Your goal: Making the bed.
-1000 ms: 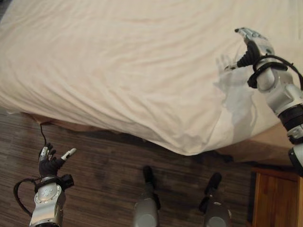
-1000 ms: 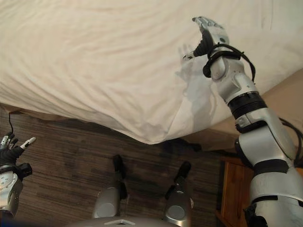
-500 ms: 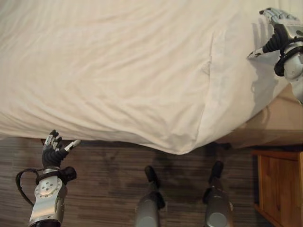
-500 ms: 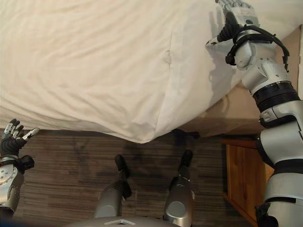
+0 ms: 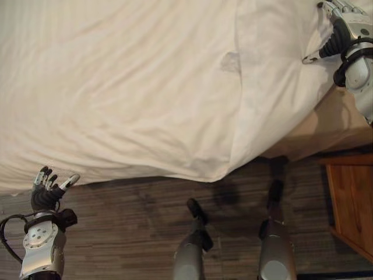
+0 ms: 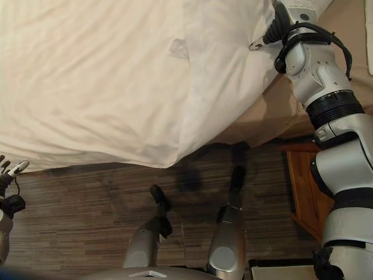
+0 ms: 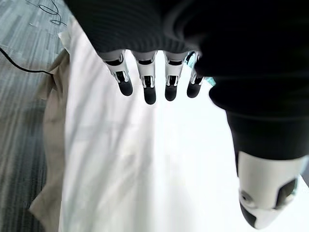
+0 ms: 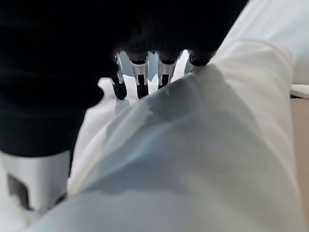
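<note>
My right hand (image 5: 342,36) has slid toward one o'clock, fingers straight, resting on the sheet (image 5: 134,87), holding nothing. My left hand (image 5: 48,192), relaxed and empty, now reaches its seven o'clock hem. The corner looks smoother; that edge likely needs tugging next.

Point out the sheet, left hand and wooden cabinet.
sheet (image 5: 134,87), left eye view, middle of the top surface
left hand (image 5: 45,195), left eye view, dark back of the hand
wooden cabinet (image 5: 352,201), left eye view, its top panel
</note>
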Motion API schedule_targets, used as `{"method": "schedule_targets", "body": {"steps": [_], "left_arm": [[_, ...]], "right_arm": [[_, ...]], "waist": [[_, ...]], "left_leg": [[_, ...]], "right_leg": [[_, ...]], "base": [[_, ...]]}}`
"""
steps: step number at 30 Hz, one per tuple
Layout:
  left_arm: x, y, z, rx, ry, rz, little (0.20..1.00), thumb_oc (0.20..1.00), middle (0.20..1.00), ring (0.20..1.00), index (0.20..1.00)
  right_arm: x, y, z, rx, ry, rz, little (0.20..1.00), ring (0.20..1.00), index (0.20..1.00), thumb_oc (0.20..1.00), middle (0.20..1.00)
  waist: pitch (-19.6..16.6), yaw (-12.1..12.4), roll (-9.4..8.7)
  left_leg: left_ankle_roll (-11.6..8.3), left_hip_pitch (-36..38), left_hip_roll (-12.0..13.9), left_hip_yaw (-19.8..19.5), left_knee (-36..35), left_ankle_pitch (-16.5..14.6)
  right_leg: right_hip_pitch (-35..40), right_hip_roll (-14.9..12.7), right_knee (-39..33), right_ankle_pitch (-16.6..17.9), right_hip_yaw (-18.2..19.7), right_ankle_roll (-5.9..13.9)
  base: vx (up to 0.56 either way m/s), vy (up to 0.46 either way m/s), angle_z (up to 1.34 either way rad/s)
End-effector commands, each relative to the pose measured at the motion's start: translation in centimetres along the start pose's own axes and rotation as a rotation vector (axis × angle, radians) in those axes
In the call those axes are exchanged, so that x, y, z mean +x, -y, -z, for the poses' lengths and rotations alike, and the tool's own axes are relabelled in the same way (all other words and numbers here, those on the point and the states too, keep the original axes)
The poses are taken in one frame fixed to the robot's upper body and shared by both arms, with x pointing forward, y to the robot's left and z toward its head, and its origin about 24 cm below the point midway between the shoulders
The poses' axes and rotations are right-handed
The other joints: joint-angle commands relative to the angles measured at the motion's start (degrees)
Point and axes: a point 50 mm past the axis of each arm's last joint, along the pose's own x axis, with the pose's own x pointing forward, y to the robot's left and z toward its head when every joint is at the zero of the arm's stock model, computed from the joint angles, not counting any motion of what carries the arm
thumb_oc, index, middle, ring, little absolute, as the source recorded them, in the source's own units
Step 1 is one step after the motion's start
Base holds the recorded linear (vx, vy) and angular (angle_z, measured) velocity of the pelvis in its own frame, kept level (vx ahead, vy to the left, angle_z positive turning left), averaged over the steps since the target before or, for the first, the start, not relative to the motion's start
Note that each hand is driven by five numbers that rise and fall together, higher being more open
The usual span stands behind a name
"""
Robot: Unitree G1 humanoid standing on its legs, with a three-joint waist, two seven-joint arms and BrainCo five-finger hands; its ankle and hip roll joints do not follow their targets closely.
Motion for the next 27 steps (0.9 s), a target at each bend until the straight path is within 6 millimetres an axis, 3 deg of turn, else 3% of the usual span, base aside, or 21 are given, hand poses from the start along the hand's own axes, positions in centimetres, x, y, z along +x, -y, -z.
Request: {"method": "schedule_targets", "body": {"steps": [1,2,3,8,19,22,25,26,27], "left_arm": [[3.4,2.0,-5.1,0.063,0.167,-0.017,1.000,1.000,1.000,1.000,1.000],[3.5,2.1,-5.2,0.063,0.170,-0.016,1.000,1.000,1.000,1.000,1.000],[3.4,2.6,-5.3,0.008,0.179,-0.019,1.000,1.000,1.000,1.000,1.000],[3.2,3.0,-4.9,-0.053,0.167,-0.037,1.000,1.000,1.000,1.000,1.000],[4.1,6.8,-5.0,-0.064,0.142,0.045,1.000,1.000,1.000,1.000,1.000],[4.3,7.6,-4.6,-0.084,0.116,0.052,1.000,1.000,1.000,1.000,1.000],[4.4,7.6,-4.1,-0.083,0.084,0.043,1.000,1.000,1.000,1.000,1.000],[4.4,7.6,-4.1,-0.081,0.084,0.044,1.000,1.000,1.000,1.000,1.000],[4.7,7.5,-4.0,-0.100,0.068,0.024,1.000,1.000,1.000,1.000,1.000]], "right_arm": [[1.5,0.9,-5.2,0.108,0.107,0.084,0.890,0.890,0.890,0.890,0.890],[1.5,1.0,-5.1,0.107,0.104,0.086,0.580,0.580,0.580,0.580,0.580],[1.5,1.0,-5.2,0.132,0.088,0.117,0.200,0.200,0.200,0.200,0.200],[1.6,0.7,-4.4,0.122,0.042,0.118,0.200,0.200,0.200,0.200,0.200],[1.1,0.8,-2.1,0.209,-0.050,0.133,0.200,0.200,0.200,0.200,0.200],[-0.5,-1.5,0.8,0.276,-0.159,0.098,0.200,0.200,0.200,0.200,0.200],[-2.5,-4.4,2.5,0.293,-0.210,0.030,0.200,0.200,0.200,0.200,0.200],[-2.6,-4.4,2.5,0.294,-0.212,0.029,0.200,0.200,0.200,0.200,0.200],[-3.8,-6.1,3.6,0.321,-0.265,-0.006,0.200,0.200,0.200,0.200,0.200]], "waist": [[0.27,-0.04,-2.07],[0.30,0.15,-2.08],[0.00,0.43,-2.07],[-0.56,0.34,-2.40],[-2.02,-2.23,-5.55],[-3.28,-3.93,-6.77],[-3.74,-5.31,-7.93],[-3.72,-5.21,-8.04],[-3.96,-6.21,-8.45]], "left_leg": [[-7.36,8.30,6.84,-0.15,0.29,-0.13],[-7.36,8.31,6.83,-0.08,0.29,-0.15],[-7.36,8.38,6.87,0.10,0.29,-0.40],[-7.36,8.40,6.84,-0.28,0.29,-0.73],[-7.36,14.37,5.40,0.18,0.41,-4.01],[-7.36,17.60,4.43,0.55,0.69,-5.48],[-7.36,20.37,3.52,0.88,0.85,-6.63],[-7.36,20.49,3.49,0.91,0.84,-6.65],[-7.36,21.82,2.76,1.40,0.94,-7.22]], "right_leg": [[-8.37,-1.71,2.55,0.95,1.25,5.31],[-8.43,-1.70,2.56,0.96,1.33,5.31],[-8.62,-1.65,2.55,1.15,1.53,5.33],[-8.29,-2.10,2.52,1.11,1.17,5.29],[-2.81,-3.27,2.45,0.83,0.89,5.23],[-0.17,-3.72,2.43,1.03,1.33,5.33],[1.42,-3.82,2.44,1.41,2.05,5.46],[1.51,-3.83,2.43,1.40,2.08,5.47],[2.03,-4.01,2.36,1.60,2.64,5.60]], "base": [[0.03,0.037,0.04],[0.00,0.000,0.00],[-0.02,-0.043,-0.02],[-0.02,-0.015,-0.03],[0.02,0.005,0.05],[0.03,0.023,0.00],[0.01,0.005,-0.04],[0.00,0.018,-0.13],[-0.01,0.025,-0.16]]}}
